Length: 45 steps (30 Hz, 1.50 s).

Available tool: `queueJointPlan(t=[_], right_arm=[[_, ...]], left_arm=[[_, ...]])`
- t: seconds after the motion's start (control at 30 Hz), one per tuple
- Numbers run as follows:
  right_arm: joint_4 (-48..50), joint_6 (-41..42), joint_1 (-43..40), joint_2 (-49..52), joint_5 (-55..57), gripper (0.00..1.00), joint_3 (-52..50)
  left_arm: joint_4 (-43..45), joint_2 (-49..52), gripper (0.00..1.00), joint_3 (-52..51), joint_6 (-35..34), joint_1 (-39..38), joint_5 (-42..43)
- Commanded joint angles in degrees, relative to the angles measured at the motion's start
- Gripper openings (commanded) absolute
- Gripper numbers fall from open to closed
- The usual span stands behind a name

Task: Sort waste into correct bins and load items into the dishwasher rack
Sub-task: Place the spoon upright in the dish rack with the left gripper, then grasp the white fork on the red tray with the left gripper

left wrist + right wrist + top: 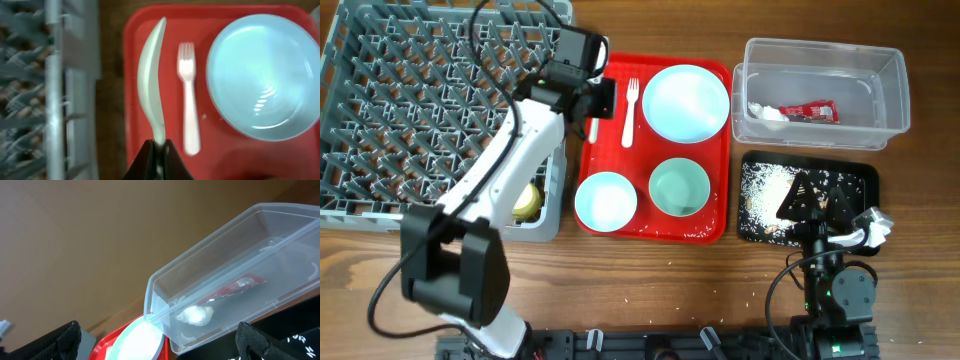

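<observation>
My left gripper [159,150] is shut on the handle of the white knife [152,75], held over the left edge of the red tray [135,30]; it shows in the overhead view [595,100] beside the grey dishwasher rack [430,100]. The white fork [630,110] and pale-blue plate [686,102] lie on the tray, with two pale-blue bowls [606,200] [680,187] in front. A yellow cup [527,203] sits in the rack's front corner. My right gripper [817,200] is open and empty over the black tray [860,178], which holds rice crumbs [760,190]. The clear tub [820,65] holds the red wrapper [810,110] and white scrap [767,112].
The left arm [510,160] lies across the rack's right side. A few crumbs [700,235] lie on the wooden table in front of the red tray. In the right wrist view the tub [240,245] is straight ahead, with the plate [137,342] at its lower left.
</observation>
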Motion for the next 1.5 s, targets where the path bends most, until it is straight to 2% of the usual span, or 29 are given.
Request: queueJointPlan(t=[0.0, 0.03, 0.13, 0.23, 0.53, 0.57, 0.6, 0.63, 0.67, 0.73, 0.77, 0.8, 0.83, 0.9, 1.0, 1.07, 1.17, 1.27, 1.47], right_arm=[[0.2, 0.4, -0.2, -0.6, -0.2, 1.00, -0.2], [0.2, 0.4, -0.2, -0.6, -0.2, 1.00, -0.2], [0.2, 0.4, -0.2, -0.6, -0.2, 1.00, -0.2], [0.2, 0.4, -0.2, -0.5, -0.2, 1.00, -0.2], [0.2, 0.4, -0.2, -0.5, -0.2, 1.00, -0.2], [0.2, 0.4, -0.2, -0.5, -0.2, 1.00, -0.2], [0.2, 0.4, -0.2, -0.5, -0.2, 1.00, -0.2], [0.2, 0.4, -0.2, -0.5, -0.2, 1.00, -0.2], [0.2, 0.4, -0.2, -0.5, -0.2, 1.00, -0.2], [0.2, 0.4, -0.2, -0.5, -0.2, 1.00, -0.2], [0.2, 0.4, -0.2, -0.5, -0.2, 1.00, -0.2], [0.2, 0.4, -0.2, -0.5, -0.2, 1.00, -0.2], [0.2, 0.4, -0.2, -0.5, -0.2, 1.00, -0.2], [0.2, 0.4, -0.2, -0.5, -0.2, 1.00, -0.2], [0.2, 0.4, -0.2, -0.5, -0.2, 1.00, -0.2], [0.2, 0.4, -0.2, -0.5, -0.2, 1.00, -0.2], [0.2, 0.4, -0.2, -0.5, -0.2, 1.00, -0.2], [0.2, 0.4, -0.2, -0.5, -0.2, 1.00, -0.2], [0.2, 0.4, -0.2, -0.5, -0.2, 1.00, -0.2]], left_arm=[[-2.1, -5.1, 0.04, -0.2, 2.7, 6.3, -6.6], [-2.8, -5.1, 0.04, -0.2, 6.1, 9.8, -6.6], [-4.3, -3.4, 0.04, -0.2, 9.9, 14.0, -6.0], [-5.1, -0.8, 0.04, -1.8, 16.6, 14.9, -3.3], [-6.8, -0.3, 0.04, -1.8, 11.8, 11.0, -2.1], [-7.0, -0.3, 0.31, -1.8, 10.0, 10.9, -2.1], [-6.9, -0.3, 0.81, -1.8, 8.3, 10.9, -2.1], [-6.9, -0.3, 0.88, -1.8, 6.7, 10.9, -2.1], [-6.6, -0.4, 0.89, -1.7, 4.5, 11.0, -2.0], [-6.8, -1.3, 0.84, -1.4, 2.8, 10.5, 1.6], [-6.4, -1.9, 0.79, -1.4, 2.8, 9.9, 6.4], [-6.0, -2.3, 0.69, -1.4, 2.8, 8.9, 12.0], [-5.8, -2.3, 0.65, -1.4, 2.6, 7.3, 15.8], [-4.8, -1.1, 0.66, -1.7, 2.2, 3.4, 14.0], [1.0, 4.3, 0.67, -1.8, 1.0, -1.9, 6.8], [4.5, 8.0, 0.62, -1.8, -1.3, -3.6, 2.7], [8.3, 13.9, 0.60, -1.8, -2.2, -4.6, -0.7], [11.3, 18.1, 0.54, -1.8, -4.5, -4.6, -0.9], [18.4, 22.1, 0.49, -1.8, -4.4, -5.0, 0.2]])
